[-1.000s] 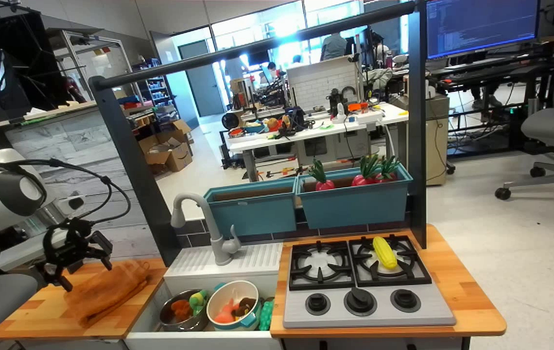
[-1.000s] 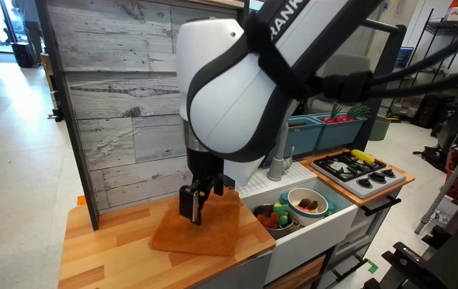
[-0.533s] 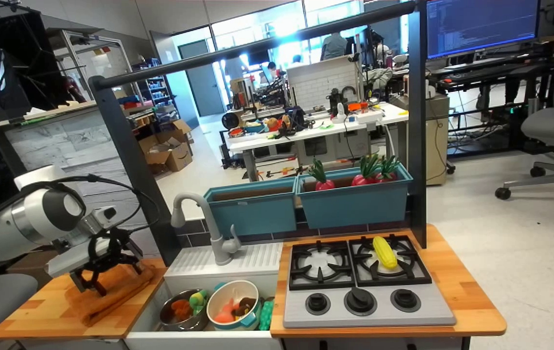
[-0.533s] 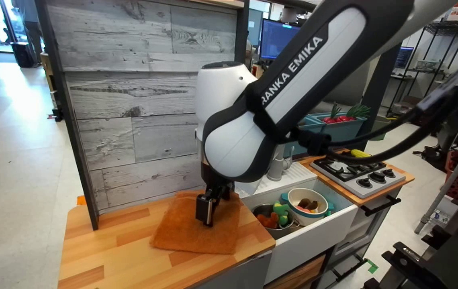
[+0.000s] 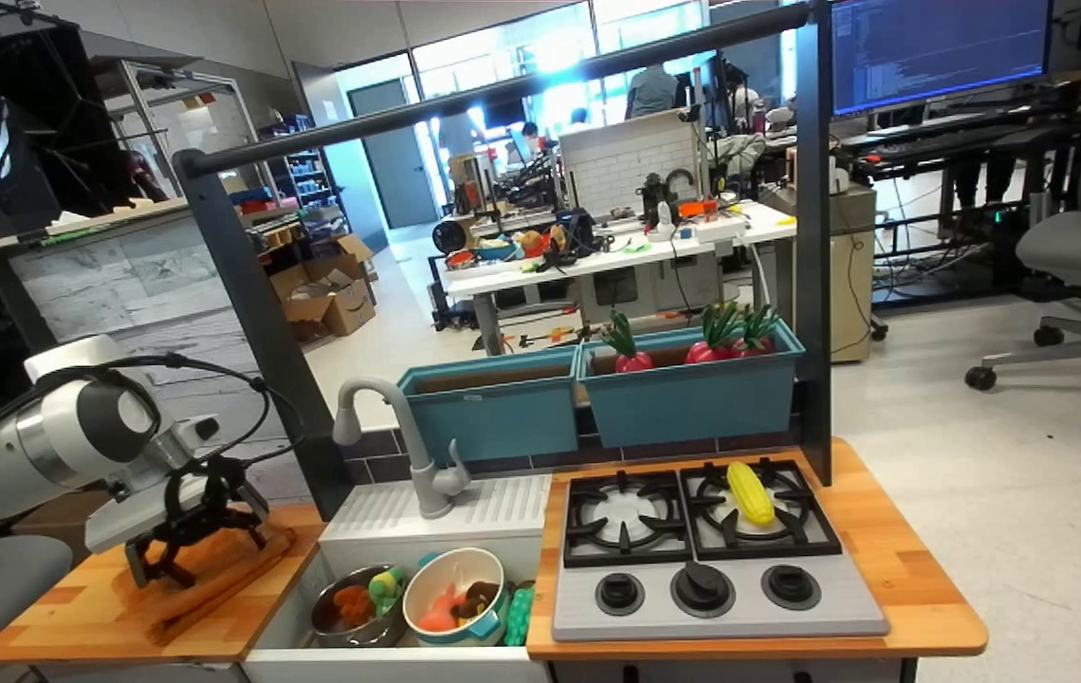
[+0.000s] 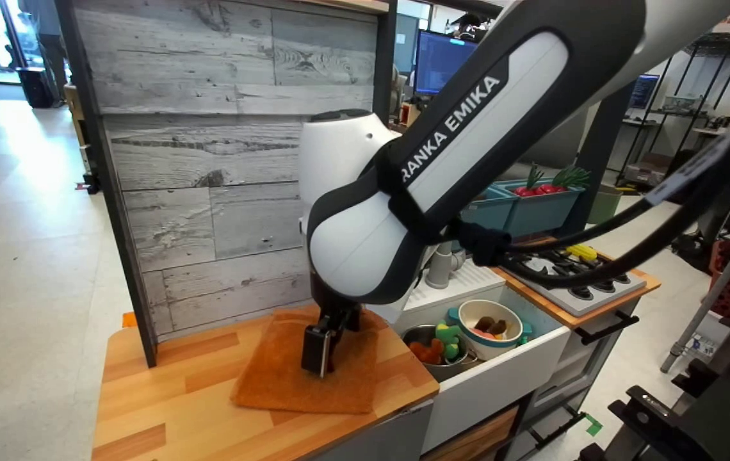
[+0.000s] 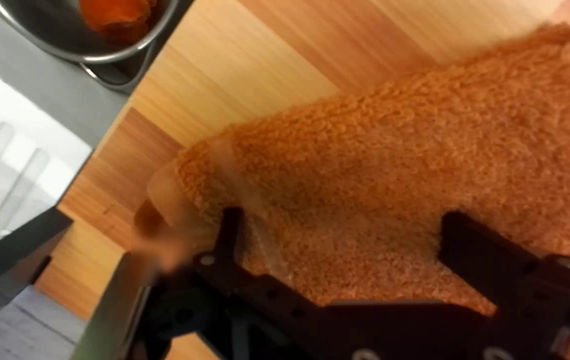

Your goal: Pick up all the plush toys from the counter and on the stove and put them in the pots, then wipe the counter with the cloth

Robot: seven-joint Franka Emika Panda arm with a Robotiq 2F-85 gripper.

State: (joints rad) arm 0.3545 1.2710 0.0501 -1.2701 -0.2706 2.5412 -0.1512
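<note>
Gripper (image 7: 343, 215): jaws standing at full spread, nothing clamped btwn them that I'm seeing; fingertips (image 7: 228, 230) looking to be touching the pile of the orange cloth (image 7: 390, 165). Cloth is lying directly under the gripper, on the counter (image 6: 186, 403), nearer its sink end. Key relation: cloth's long edge is running roughly the same way as the line btwn the tips, so jaws are straddling lengthwise, not across. My read: closing as is would prob. be bunching loose pile; clean edge pinch prob. needing a wrist turn. Alt.: pushing w/ spread jaws as the wipe. Risk: cloth slipping out from under.

Next out: steel pot (image 7: 50, 25) is sitting in the sink (image 6: 499, 371), on the cloth's side, holding an orange-red toy (image 7: 115, 20) + a green toy (image 6: 449, 338). Pale pot (image 5: 425, 583) w/ teal handles is sitting just beside it, farther along, holding a pinkish-orange toy (image 5: 443, 609) + brown stuff (image 5: 481, 596), overlapping, count n/a. Green knobbly piece (image 5: 520, 615) is lying in the sink beside the pale pot, not inside; toy or not, can't tell.

Far end, well apart from gripper: yellow toy (image 5: 750, 494) is lying on the stove (image 5: 721, 626), long axis running approx. front-to-back, a bit skewed. Toy step is prob. wanting that one. Behind stove, teal planter (image 5: 692, 408) is holding red radish-like pieces (image 5: 633, 361).
</note>
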